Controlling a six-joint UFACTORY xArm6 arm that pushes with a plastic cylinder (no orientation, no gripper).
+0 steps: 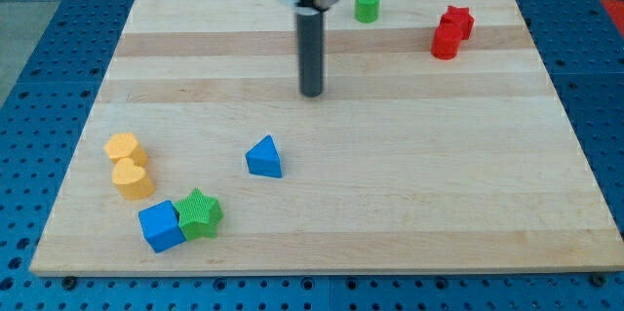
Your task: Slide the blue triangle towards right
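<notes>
The blue triangle (264, 157) lies on the wooden board (390, 194), left of the middle and towards the view's bottom. My tip (311, 93) rests on the board above and a little to the right of the triangle, well apart from it. The dark rod rises from the tip to the view's top edge.
A blue cube (161, 226) touches a green star (200, 213) at the lower left. A yellow hexagon (125, 147) and a yellow heart (132, 178) sit at the left. A green cylinder (367, 5) is at the top. A red star (456, 20) and a red cylinder (445, 42) are at the top right.
</notes>
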